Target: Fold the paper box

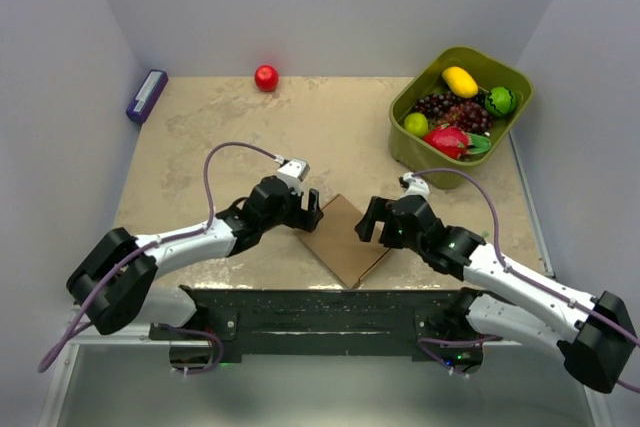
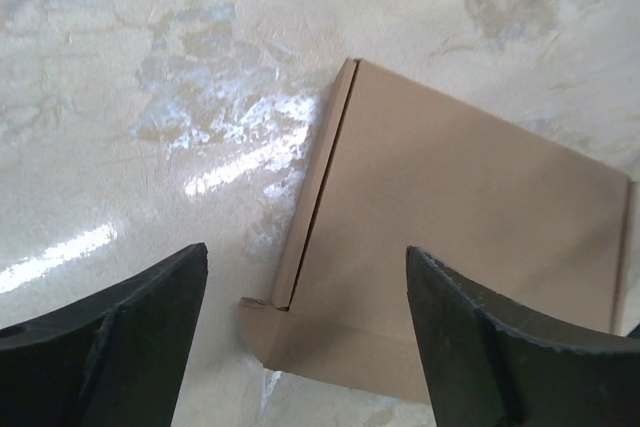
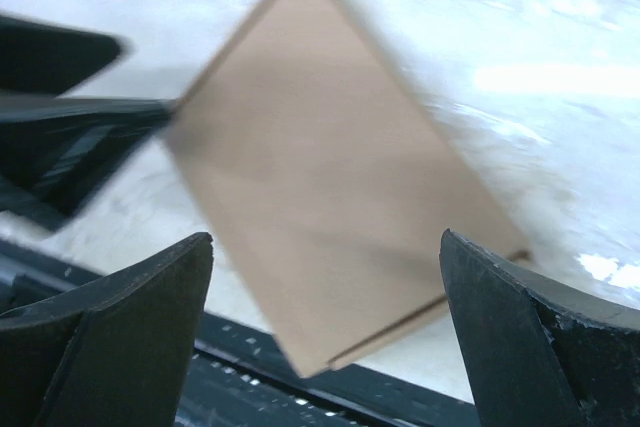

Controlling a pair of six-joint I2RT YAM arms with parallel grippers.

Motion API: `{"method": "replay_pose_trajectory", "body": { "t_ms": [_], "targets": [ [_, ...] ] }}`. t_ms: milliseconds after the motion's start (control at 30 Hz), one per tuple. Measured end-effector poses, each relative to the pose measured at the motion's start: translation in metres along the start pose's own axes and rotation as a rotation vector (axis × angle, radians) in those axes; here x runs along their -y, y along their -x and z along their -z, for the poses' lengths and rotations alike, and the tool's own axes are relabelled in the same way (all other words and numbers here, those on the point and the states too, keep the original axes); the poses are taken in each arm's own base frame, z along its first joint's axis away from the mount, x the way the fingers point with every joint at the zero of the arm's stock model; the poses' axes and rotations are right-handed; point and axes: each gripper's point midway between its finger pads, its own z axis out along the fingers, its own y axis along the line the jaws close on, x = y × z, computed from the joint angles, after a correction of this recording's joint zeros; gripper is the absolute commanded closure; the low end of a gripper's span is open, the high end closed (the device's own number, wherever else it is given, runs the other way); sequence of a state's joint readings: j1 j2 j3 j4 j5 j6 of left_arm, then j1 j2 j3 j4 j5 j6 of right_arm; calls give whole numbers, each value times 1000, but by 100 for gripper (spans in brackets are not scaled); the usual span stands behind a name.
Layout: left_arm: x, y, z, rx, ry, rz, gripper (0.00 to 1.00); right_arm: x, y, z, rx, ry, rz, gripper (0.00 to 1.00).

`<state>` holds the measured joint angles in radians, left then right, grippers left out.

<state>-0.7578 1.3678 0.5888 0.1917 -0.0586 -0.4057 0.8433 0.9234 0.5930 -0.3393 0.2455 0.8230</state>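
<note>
The left gripper [image 1: 312, 209] hangs with its fingers spread wide and pinches nothing. In its wrist view the box lies on the table beyond and between the two dark fingers [image 2: 120, 337], neither of which touches it. The right gripper [image 1: 368, 219] is just as wide apart and also empty. Its wrist view is blurred, but the cardboard shows between its fingers [image 3: 530, 337] and apart from them.

From above, the two grippers face each other across the box [image 1: 345, 239], the left at the box's 10 o'clock edge and the right at its 2 o'clock edge. The box is plain brown cardboard lying flat, set like a diamond with one corner at 12 and another at 6, close to the table's near edge. It sits at about 6 o'clock on the table [image 1: 250, 137]. The left wrist view shows a narrow folded strip along one edge of the box, with a small tab at the corner.

Farther out, a green bin [image 1: 404, 152] of fruit (grapes, something yellow, something pink) stands at 2 o'clock. A red ball [image 1: 266, 78] rests near 12 against the back wall. A purple block [image 1: 147, 96] lies at 10 o'clock.
</note>
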Motion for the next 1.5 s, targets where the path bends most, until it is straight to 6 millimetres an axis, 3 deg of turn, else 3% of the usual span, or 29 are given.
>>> {"method": "replay_pose_trajectory", "body": {
  "t_ms": [167,233,633,933,1033,1067,1167,1500],
  "targets": [
    [4,25,10,62,-27,21,11,54,-19,-4,-42,-134,-101,3],
    [2,29,12,71,-29,30,11,64,-32,-3,-67,-149,-131,5],
    [-2,36,19,78,-51,77,10,72,-67,-12,-103,-100,-318,19],
    [-3,35,20,72,-53,95,9,63,-68,-24,-57,-11,-426,52],
    [-4,37,22,75,-52,99,9,64,-70,-26,-55,-5,-445,64],
    [-6,38,23,79,-50,101,9,63,-70,-27,-51,2,-456,73],
    [-10,38,25,84,-42,108,8,60,-68,-27,-36,24,-483,83],
    [-19,20,25,45,-37,151,6,59,-66,-27,-4,64,-541,97]
  ]
}}
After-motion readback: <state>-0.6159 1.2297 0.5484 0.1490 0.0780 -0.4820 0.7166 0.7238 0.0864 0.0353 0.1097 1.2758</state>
